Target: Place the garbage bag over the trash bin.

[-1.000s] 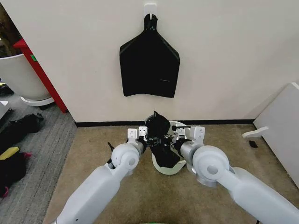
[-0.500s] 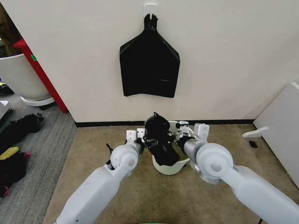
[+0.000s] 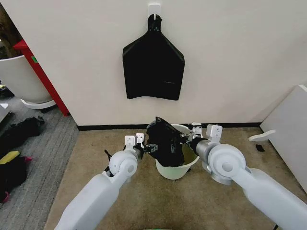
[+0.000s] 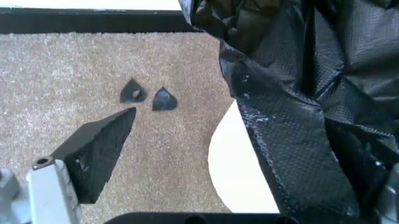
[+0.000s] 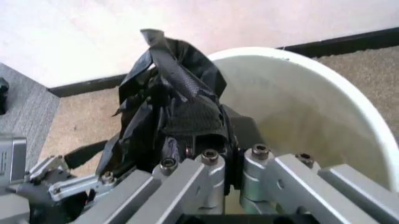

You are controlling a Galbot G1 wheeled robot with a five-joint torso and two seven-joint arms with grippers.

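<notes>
Crinkled black garbage bag (image 3: 165,142) bunched over the left rim of the trash bin (image 3: 177,168) on the carpet, left gripper (image 3: 149,146) open at its left edge, right gripper (image 3: 184,139) grasping its right side, bag between them.

Two smooth, glossy white arms are showing, each swelling to a rounded joint housing with a small dark dot at its centre. The left hand (image 3: 146,146) and right hand (image 3: 189,139) are wearing small white blocks — brushed silver links, hex screws, black wedge-shaped fingers (image 4: 100,154).
</notes>
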